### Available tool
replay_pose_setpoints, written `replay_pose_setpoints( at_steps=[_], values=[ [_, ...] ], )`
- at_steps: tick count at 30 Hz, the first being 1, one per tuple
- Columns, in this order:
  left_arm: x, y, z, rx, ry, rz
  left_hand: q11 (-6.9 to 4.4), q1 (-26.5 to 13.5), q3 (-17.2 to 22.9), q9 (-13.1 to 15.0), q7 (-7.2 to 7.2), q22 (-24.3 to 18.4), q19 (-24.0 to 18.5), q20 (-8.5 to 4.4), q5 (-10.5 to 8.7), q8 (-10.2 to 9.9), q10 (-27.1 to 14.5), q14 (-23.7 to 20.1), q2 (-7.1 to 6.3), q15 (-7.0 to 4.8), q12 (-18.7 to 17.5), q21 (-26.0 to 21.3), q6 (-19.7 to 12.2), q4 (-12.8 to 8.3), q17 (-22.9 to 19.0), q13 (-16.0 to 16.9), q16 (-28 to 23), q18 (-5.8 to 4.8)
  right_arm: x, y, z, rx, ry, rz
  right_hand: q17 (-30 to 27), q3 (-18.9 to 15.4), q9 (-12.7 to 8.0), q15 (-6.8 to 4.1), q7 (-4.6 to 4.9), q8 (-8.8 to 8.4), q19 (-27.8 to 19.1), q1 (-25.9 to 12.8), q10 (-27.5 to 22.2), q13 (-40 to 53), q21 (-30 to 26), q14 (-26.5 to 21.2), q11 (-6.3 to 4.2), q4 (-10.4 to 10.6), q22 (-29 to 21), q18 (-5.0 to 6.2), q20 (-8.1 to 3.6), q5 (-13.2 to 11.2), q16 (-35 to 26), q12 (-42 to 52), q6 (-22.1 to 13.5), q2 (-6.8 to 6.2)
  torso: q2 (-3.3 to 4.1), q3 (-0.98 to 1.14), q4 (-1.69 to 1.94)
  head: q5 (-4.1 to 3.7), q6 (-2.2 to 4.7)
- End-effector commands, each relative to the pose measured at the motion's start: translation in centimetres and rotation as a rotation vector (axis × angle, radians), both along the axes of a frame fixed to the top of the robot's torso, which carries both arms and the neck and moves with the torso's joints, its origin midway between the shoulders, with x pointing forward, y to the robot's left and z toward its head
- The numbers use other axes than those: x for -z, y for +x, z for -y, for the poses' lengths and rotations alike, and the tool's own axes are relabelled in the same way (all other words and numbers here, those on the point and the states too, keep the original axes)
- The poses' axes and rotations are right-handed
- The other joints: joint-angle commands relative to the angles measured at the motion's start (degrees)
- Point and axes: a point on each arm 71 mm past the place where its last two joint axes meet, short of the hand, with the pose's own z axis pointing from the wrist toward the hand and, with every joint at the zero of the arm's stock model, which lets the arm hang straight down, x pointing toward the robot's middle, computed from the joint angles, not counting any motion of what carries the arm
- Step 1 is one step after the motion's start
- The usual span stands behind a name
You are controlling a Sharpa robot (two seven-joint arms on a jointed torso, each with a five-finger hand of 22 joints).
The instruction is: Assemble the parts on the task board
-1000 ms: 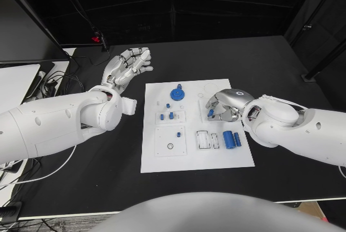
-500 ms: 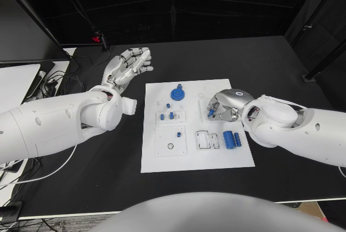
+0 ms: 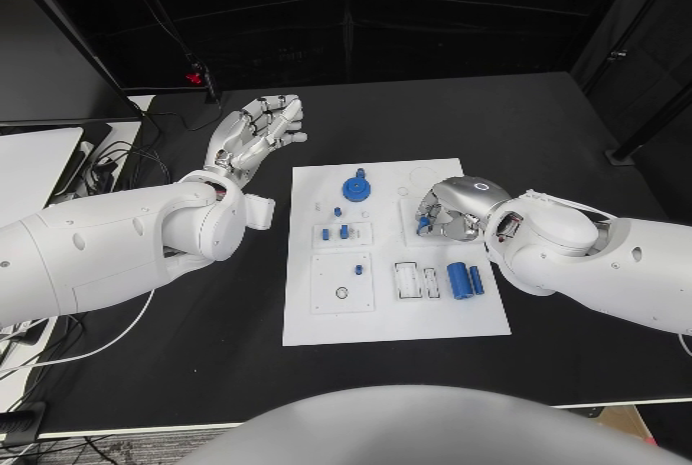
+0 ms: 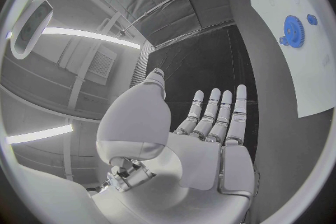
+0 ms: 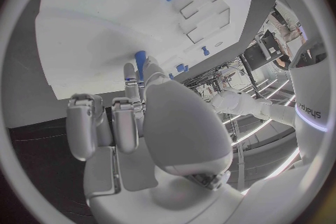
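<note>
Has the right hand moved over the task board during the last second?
Yes, slightly. The right hand has shifted a little toward the far edge of the task board, judged against the blue gear, which has stayed put.

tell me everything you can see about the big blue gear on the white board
The round blue toothed gear looks like moulded plastic, with a raised hub at its centre. It lies flat on the far part of the flat white task board, just nearer than a smaller blue piece. The left wrist view shows its teeth around the rim. Neither robot hand touches it: the right robot hand is beside it over the board, and the left robot hand is off the board.
</note>
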Motion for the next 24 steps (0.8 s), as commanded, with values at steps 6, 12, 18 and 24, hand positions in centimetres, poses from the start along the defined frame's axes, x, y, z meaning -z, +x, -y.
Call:
replay_pose_setpoints(
  at_steps=[6, 12, 18, 24],
  values=[
    [-0.9, -0.2, 0.0, 0.010, -0.038, 0.107, -0.10, -0.20, 0.30, -0.05, 8.92, -0.04, 0.27, 0.07, 0.19, 0.34, -0.38, -0.34, 0.58, -0.08, 0.20, 0.03, -0.31, 0.06, -0.05, -0.05, 0.21, -0.96, -0.3, 0.2, 0.3, 0.037, 0.127, -0.017, 15.07, 1.80, 0.67, -0.41, 0.21, 1.67, 4.00, 3.58, 2.17, -0.06, 0.56, 6.05, 0.11, -0.80, 13.47, 0.02, -0.55, 0.25, 0.48, -0.84, 3.77, 0.89, -0.07, -0.01, -0.05, 0.03, -0.01],
    [-0.9, -0.2, -0.1, 0.009, -0.038, 0.106, -0.10, -0.20, 0.26, -0.07, 8.92, -0.06, 0.27, 0.07, 0.30, 0.39, -0.41, -0.36, 0.59, -0.08, 0.27, 0.04, -0.31, 0.06, -0.12, -0.08, 0.27, -0.96, -0.6, 0.1, 0.4, 0.037, 0.168, 0.007, 15.07, 1.88, 0.72, -0.40, 0.23, 1.79, 3.97, 3.78, 2.56, -0.08, 0.51, 6.05, 0.13, -0.63, 13.45, 0.04, -0.55, 0.25, 0.48, -1.19, 4.30, 0.82, -0.05, 0.01, -0.08, 0.09, -0.01],
    [-0.9, -0.2, -0.2, 0.007, -0.037, 0.105, -0.10, -0.20, 0.26, -0.07, 8.92, -0.06, 0.27, 0.07, 0.30, 0.39, -0.41, -0.36, 0.59, -0.08, 0.27, 0.04, -0.31, 0.06, -0.12, -0.08, 0.27, -0.96, -1.2, -0.3, 0.7, 0.043, 0.243, 0.023, 15.07, 1.88, 0.73, -0.40, 0.24, 1.79, 3.95, 3.84, 2.64, -0.10, 0.49, 6.05, 0.15, -0.52, 13.44, 0.04, -0.54, 0.25, 0.48, -1.43, 4.46, 0.72, -0.06, 0.02, -0.04, 0.19, -0.01],
    [-0.9, -0.1, -0.3, 0.004, -0.035, 0.106, -0.10, -0.19, 0.24, -0.10, 8.92, -0.08, 0.27, 0.07, 0.41, 0.44, -0.43, -0.38, 0.63, -0.07, 0.36, 0.04, -0.31, 0.06, -0.20, -0.10, 0.34, -0.96, -1.8, -1.2, 1.2, 0.072, 0.348, -0.014, 15.07, 1.89, 0.71, -0.41, 0.26, 1.74, 3.85, 3.85, 2.63, -0.12, 0.34, 6.05, 0.17, -0.43, 13.36, 0.09, -0.53, 0.26, 0.48, -1.60, 4.49, 0.69, -0.06, -0.01, -0.03, 0.34, -0.01]
  ],
)
